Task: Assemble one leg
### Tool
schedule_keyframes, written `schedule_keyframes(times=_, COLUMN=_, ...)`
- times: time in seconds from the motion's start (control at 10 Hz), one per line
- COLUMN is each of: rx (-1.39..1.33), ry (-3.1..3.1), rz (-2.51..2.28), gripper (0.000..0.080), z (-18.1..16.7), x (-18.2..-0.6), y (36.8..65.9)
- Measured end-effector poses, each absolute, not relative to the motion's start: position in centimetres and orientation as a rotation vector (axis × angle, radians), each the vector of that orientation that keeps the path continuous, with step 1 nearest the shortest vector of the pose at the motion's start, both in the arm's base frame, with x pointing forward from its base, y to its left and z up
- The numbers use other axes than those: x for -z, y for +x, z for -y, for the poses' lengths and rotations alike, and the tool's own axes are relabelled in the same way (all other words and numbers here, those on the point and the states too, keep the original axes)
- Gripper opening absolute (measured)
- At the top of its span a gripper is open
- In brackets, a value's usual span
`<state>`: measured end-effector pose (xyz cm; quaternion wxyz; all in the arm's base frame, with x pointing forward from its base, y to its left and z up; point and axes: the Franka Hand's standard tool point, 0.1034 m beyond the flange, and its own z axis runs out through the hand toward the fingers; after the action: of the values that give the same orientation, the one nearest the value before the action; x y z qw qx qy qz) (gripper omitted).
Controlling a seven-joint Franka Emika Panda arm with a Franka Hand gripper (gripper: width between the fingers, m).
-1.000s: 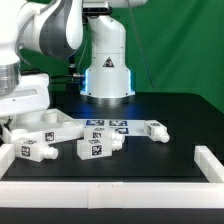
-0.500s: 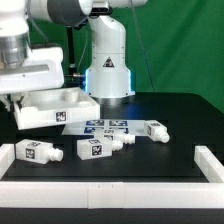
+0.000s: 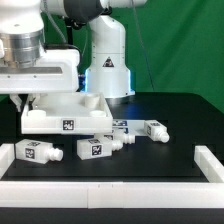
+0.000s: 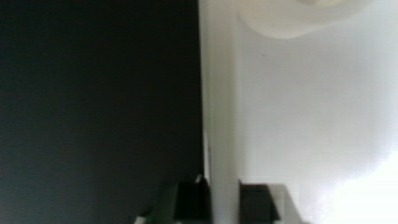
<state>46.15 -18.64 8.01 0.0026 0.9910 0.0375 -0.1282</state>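
Note:
My gripper (image 3: 28,98) is shut on the rim of the large white square tabletop (image 3: 70,112) and holds it lifted above the table at the exterior view's left. In the wrist view the gripper (image 4: 222,203) has one dark finger (image 4: 187,202) on each side of the tabletop's thin white wall (image 4: 302,110). Four white legs with black-and-white tags lie loose on the black table: one at the front left (image 3: 35,152), two in the middle (image 3: 97,149), one further right (image 3: 152,130). None of them is held.
The marker board (image 3: 122,124) lies on the table, mostly hidden behind the lifted tabletop. A white rail (image 3: 110,190) runs along the front edge, with a side rail at the right (image 3: 210,160). The robot base (image 3: 108,60) stands at the back.
The arm has moved toward the exterior view's right and carried the tabletop with it, so that it now hangs over the marker board. The front left leg and the rear middle leg have shifted a little to the right.

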Motion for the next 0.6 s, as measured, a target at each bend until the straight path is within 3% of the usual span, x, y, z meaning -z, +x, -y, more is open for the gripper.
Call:
schedule_keyframes(times=0.2, rx=0.400, ry=3.106, rz=-0.106, gripper=0.0054, z=18.5, x=-8.0, y=46.3)
schedule_keyframes(times=0.4, rx=0.462, ry=3.089, rz=0.069, gripper=0.0054, z=15.4, x=-9.2, y=47.7)
schedule_keyframes(times=0.6, rx=0.468, ry=3.035, rz=0.258, gripper=0.0054, z=11.1, x=-10.0, y=52.4)
